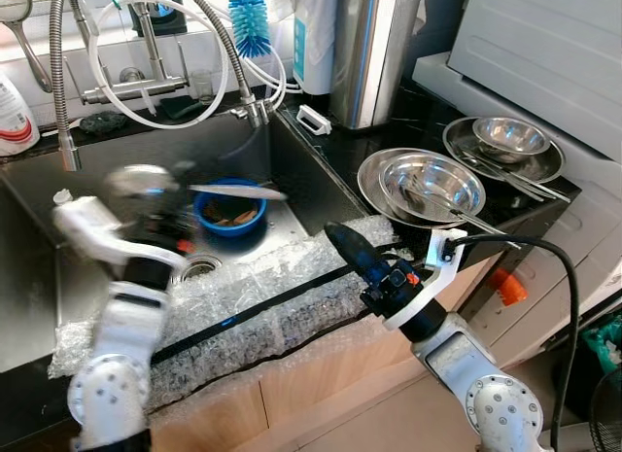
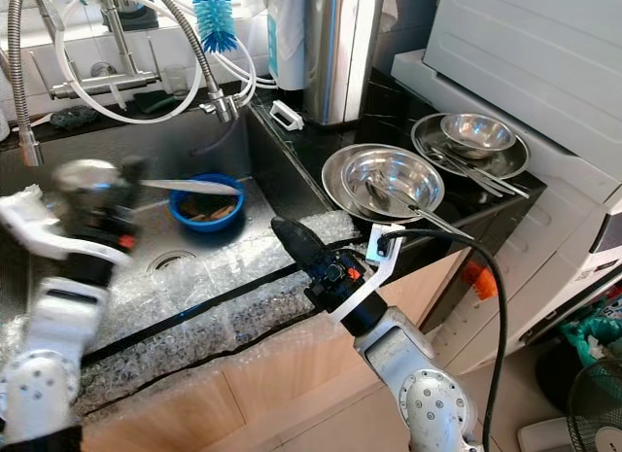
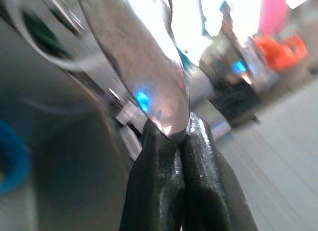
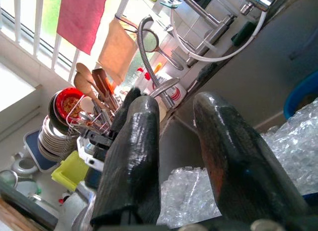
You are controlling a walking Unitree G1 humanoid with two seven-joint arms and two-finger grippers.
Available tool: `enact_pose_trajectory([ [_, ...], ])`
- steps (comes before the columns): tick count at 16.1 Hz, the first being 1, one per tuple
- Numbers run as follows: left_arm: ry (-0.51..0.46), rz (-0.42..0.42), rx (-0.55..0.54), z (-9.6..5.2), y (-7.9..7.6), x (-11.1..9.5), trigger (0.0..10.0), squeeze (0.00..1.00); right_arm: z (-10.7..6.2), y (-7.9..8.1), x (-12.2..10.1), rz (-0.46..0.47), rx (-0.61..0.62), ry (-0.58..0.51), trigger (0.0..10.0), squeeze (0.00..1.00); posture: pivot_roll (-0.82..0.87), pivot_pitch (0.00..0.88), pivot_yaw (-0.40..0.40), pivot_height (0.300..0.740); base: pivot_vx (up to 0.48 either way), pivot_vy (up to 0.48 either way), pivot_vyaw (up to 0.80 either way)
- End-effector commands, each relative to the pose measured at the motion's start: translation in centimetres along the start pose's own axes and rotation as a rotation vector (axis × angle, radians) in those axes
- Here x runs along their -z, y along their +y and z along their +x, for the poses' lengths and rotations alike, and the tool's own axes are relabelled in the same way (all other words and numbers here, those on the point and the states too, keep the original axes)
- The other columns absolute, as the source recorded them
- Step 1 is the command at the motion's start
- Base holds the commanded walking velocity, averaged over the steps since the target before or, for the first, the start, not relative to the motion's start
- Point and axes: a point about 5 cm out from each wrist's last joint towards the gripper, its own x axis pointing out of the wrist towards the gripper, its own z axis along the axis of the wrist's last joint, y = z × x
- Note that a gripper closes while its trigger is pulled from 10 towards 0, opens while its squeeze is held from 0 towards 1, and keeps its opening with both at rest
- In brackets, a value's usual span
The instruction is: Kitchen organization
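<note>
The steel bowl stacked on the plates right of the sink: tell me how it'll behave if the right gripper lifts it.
The steel bowl looks thin and polished, so probably light but slippery. Utensils rest inside and could slide or clatter. It sits on plates, so it may shift when nudged by the right gripper.

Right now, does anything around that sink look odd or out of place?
Yes. Bubble wrap is draped over the sink's front edge, unusual for a kitchen. In the sink, a blue bowl has a utensil held above it. The left gripper pinches a blurred shiny metal piece.
</note>
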Motion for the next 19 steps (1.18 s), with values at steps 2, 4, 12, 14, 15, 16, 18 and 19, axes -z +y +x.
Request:
enact_pose_trajectory([
  [2, -0.084, 0.085, -0.095, 0.3, 1.0, -1.2, 10.0, 0.0, -0.2, -0.2, -0.3, -0.053, 0.039, -0.012, 10.0, 0.0, -0.02, 0.01, -0.018, 0.74, 0.0, 0.0, 0.0],
  [4, -0.189, 0.225, -0.212, 0.6, 2.0, -2.7, 10.0, 0.0, -0.5, -0.8, -1.0, -0.163, 0.127, -0.034, 10.0, 0.0, -0.02, 0.015, -0.011, 0.74, 0.0, 0.0, 0.0],
  [12, -0.076, 0.756, -0.228, 1.3, 3.1, -1.7, 10.0, 0.0, -0.2, -1.5, -2.9, -0.537, 0.333, -0.082, 10.0, 0.0, -0.03, 0.022, 0.007, 0.74, 0.0, 0.0, 0.0],
  [14, -0.061, 0.846, -0.222, 1.5, 3.1, -1.4, 10.0, 0.0, 0.0, -1.7, -3.0, -0.592, 0.374, -0.097, 10.0, 0.0, -0.03, 0.022, 0.007, 0.74, 0.0, 0.0, 0.0],
  [15, -0.014, 0.936, -0.212, 1.7, 3.2, -0.9, 10.0, 0.0, 0.1, -1.8, -3.0, -0.605, 0.38, -0.09, 10.0, 0.0, -0.03, 0.022, 0.007, 0.74, 0.0, 0.0, 0.0],
  [16, 0.019, 1.0, -0.222, 1.8, 3.6, -0.5, 10.0, 0.0, 0.2, -1.8, -2.7, -0.63, 0.378, -0.074, 10.0, 0.0, -0.03, 0.019, 0.008, 0.74, 0.0, 0.0, 0.0],
  [18, 0.097, 1.098, -0.237, 1.6, 4.4, 0.2, 10.0, 0.0, 0.3, -1.9, -1.9, -0.677, 0.368, -0.037, 10.0, 0.0, -0.03, 0.012, 0.009, 0.74, 0.0, 0.0, 0.0],
  [19, 0.133, 1.171, -0.244, 1.5, 4.7, 0.4, 10.0, 0.0, 0.3, -2.0, -1.6, -0.71, 0.367, -0.015, 10.0, 0.0, -0.03, 0.009, 0.009, 0.74, 0.0, 0.0, 0.0],
])
